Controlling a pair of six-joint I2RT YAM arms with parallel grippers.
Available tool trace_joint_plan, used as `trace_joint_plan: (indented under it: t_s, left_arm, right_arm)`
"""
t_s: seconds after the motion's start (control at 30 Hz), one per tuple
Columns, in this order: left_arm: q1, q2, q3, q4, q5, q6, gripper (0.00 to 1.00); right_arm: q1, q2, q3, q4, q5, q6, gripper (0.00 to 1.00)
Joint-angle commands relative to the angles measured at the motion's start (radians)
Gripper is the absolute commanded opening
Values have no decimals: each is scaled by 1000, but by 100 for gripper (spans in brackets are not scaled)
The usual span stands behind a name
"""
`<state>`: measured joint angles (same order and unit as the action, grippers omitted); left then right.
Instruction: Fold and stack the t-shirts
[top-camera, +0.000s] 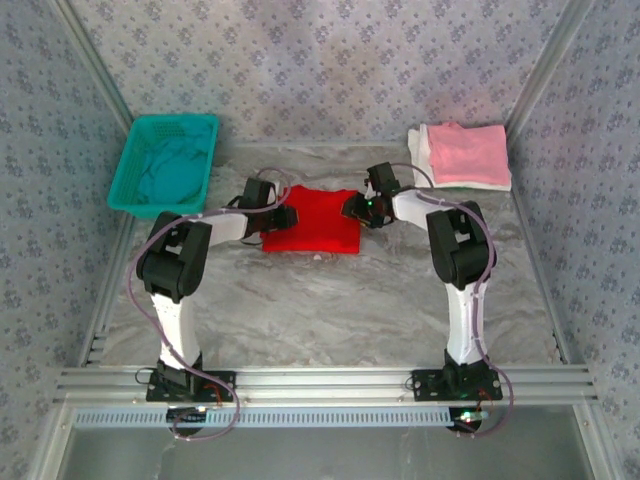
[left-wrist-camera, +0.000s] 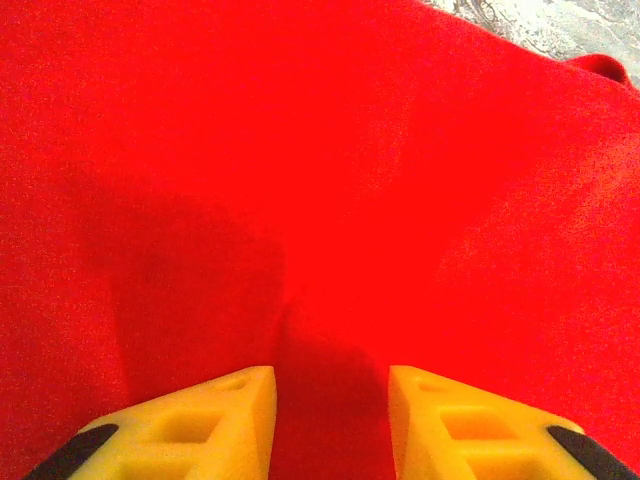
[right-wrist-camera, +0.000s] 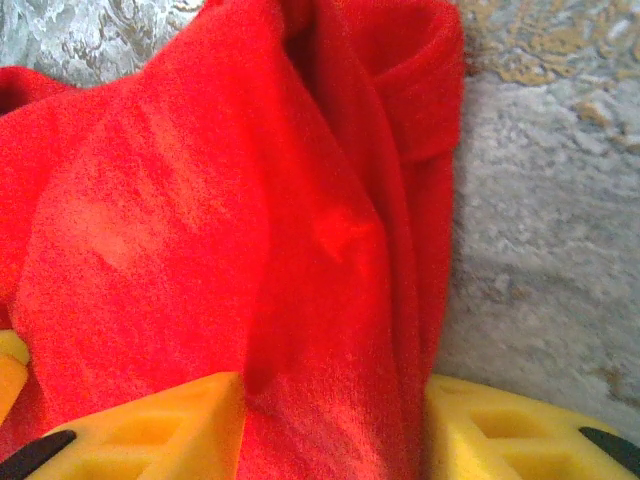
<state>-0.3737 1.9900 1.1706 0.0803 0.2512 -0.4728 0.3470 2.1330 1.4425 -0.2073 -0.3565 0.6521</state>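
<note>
A bright red t-shirt (top-camera: 315, 225) lies folded into a rectangle at the middle of the table. My left gripper (top-camera: 288, 216) is at its left edge. In the left wrist view its yellow fingers (left-wrist-camera: 225, 410) stand narrowly apart with the red t-shirt (left-wrist-camera: 330, 150) lying in shadow below them. My right gripper (top-camera: 352, 208) is at the shirt's right edge. In the right wrist view, bunched red cloth (right-wrist-camera: 200, 200) fills the space between the right gripper (right-wrist-camera: 335, 385) fingers. A pink t-shirt (top-camera: 465, 150) lies folded on a white one (top-camera: 420, 150) at the back right.
A teal mesh basket (top-camera: 170, 122) stands at the back left with a teal t-shirt (top-camera: 170, 175) crumpled inside. Patterned walls close in the marble table (top-camera: 330, 310) at the back and sides. An aluminium rail (top-camera: 320, 380) runs along the near edge.
</note>
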Motion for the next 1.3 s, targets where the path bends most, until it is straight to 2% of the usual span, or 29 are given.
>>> trace_joint_plan:
  t_s: [0.0, 0.07, 0.2, 0.27, 0.4, 0.5, 0.57, 0.63, 0.73, 0.93, 1.0, 1.1, 1.27]
  left_arm:
    - [11, -15, -29, -9, 2, -9, 35]
    - [11, -15, -29, -1, 9, -10, 35]
    - [16, -45, -43, 24, 19, -27, 35]
    - [21, -98, -76, 68, 20, -46, 41]
    - [24, -296, -166, 135, -26, -63, 55]
    - [21, -480, -248, 153, -96, -48, 66]
    - [21, -585, -296, 136, -153, -35, 76]
    - [23, -677, -331, 97, -187, -3, 78]
    - [25, -761, -374, 37, -239, 33, 82]
    - [45, -823, -457, 20, -252, 31, 83]
    - [47, -823, -471, 24, -254, 31, 83]
    - [49, -812, -477, 29, -255, 34, 83]
    - [53, -777, -479, 36, -255, 43, 83]
  right_arm:
    - [75, 128, 30, 128, -128, 40, 46]
    - [79, 144, 37, 143, -128, 51, 42]
    - [65, 160, 61, 165, -152, 65, 22]
    - [49, 160, 74, 170, -168, 70, 16]
    - [10, 143, 100, 141, -202, 39, 0]
    - [-36, 94, 124, 79, -202, -14, 0]
    - [-72, 78, 194, -32, -192, -145, 0]
    - [-114, 83, 320, -237, -193, -275, 0]
    - [-182, 85, 459, -382, -126, -381, 0]
    - [-271, 176, 881, -741, 34, -644, 0]
    - [-291, 204, 988, -781, 109, -698, 0]
    - [-325, 212, 1047, -757, 203, -776, 0]
    - [-380, 223, 1091, -669, 238, -863, 0]
